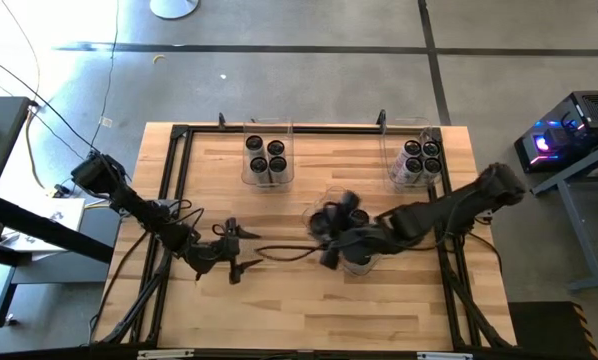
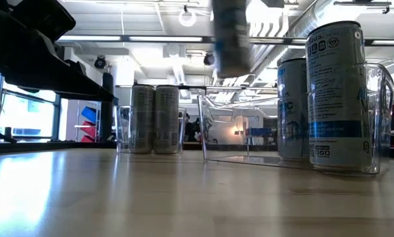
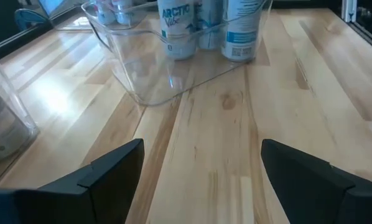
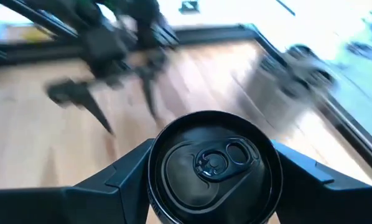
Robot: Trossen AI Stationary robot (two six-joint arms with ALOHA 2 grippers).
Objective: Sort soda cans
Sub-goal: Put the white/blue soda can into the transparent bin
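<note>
Silver slim soda can (image 4: 212,167), dark round top up, long axis upright, gripped by right hand (image 4: 212,180) mid-desk; left hand (image 3: 201,180) open, empty.

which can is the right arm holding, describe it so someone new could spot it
Start at the wooden table and follow the right arm to the right gripper near the middle bin. Its fingers clamp a soda can with a dark top and pull tab. It alone is lifted, while the other cans stand in clear bins.
</note>
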